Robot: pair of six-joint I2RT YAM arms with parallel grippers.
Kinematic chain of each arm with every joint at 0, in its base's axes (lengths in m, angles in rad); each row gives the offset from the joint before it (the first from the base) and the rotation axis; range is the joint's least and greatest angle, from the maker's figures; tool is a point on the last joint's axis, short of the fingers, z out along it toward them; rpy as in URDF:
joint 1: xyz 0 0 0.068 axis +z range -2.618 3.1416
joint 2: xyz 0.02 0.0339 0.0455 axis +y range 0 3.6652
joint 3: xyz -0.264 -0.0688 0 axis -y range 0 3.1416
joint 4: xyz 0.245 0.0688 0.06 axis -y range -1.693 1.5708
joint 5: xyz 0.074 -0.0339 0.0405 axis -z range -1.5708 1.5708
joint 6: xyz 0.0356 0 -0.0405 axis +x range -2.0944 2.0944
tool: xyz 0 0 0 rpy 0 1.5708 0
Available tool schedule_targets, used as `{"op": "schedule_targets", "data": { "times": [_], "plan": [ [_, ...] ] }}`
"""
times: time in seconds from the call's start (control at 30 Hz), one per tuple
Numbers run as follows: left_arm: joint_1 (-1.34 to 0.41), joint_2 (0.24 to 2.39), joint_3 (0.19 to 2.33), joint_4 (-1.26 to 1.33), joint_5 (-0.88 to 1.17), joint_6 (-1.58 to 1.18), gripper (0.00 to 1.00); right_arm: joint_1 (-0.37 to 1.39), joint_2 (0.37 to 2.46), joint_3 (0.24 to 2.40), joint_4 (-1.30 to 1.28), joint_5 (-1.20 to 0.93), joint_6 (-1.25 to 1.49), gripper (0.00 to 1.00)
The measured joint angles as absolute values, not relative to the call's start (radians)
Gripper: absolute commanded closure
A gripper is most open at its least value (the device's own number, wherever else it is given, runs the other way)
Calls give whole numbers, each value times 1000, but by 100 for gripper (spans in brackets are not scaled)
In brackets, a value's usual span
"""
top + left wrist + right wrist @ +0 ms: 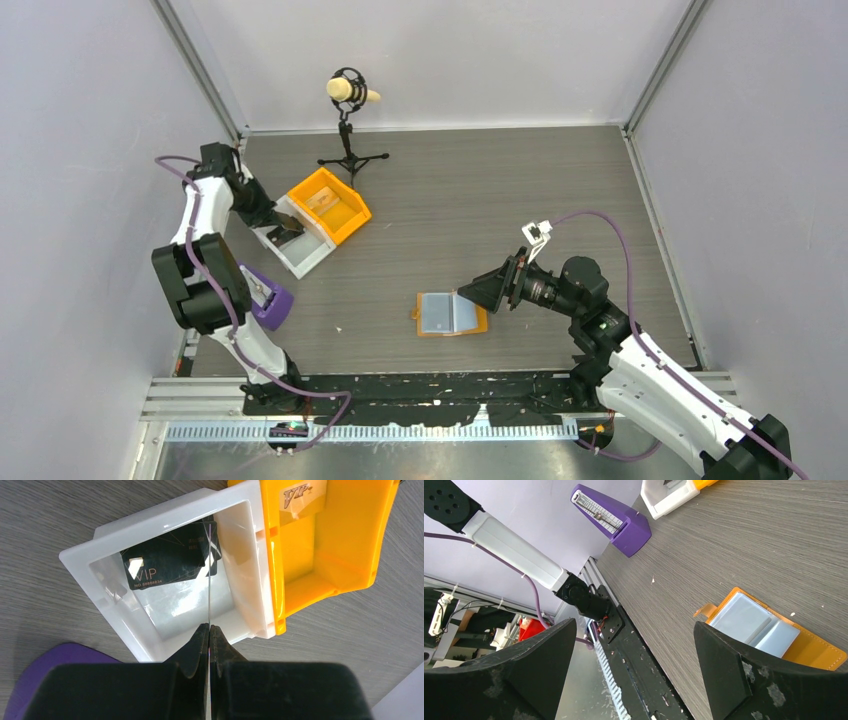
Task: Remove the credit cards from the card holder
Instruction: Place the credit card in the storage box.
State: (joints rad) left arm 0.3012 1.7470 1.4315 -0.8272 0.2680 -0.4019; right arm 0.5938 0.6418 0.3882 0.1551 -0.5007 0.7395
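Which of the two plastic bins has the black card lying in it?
The white plastic bin, below the left claw shut on another card. A black VIP card lies flat on its floor; the orange plastic bin beside it holds a pale card.

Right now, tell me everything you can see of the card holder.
The card holder is an orange-tan bifold, leather-like with stitched edging, lying opened flat on the grey wood-grain table, inside facing up. Two light blue-grey pocket panels sit side by side within the orange rim, and a small orange tab sticks out of its left edge. No dark card shows in it. The open right gripper is over its far right corner; they are not touching.
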Motion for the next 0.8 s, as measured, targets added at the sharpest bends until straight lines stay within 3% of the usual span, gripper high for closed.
{"op": "schedule_targets", "data": {
  "times": [0.8],
  "plan": [
    [301,1829,1487,-820,229,-411,100,594,642,397,145,-498,740,5]
  ]
}}
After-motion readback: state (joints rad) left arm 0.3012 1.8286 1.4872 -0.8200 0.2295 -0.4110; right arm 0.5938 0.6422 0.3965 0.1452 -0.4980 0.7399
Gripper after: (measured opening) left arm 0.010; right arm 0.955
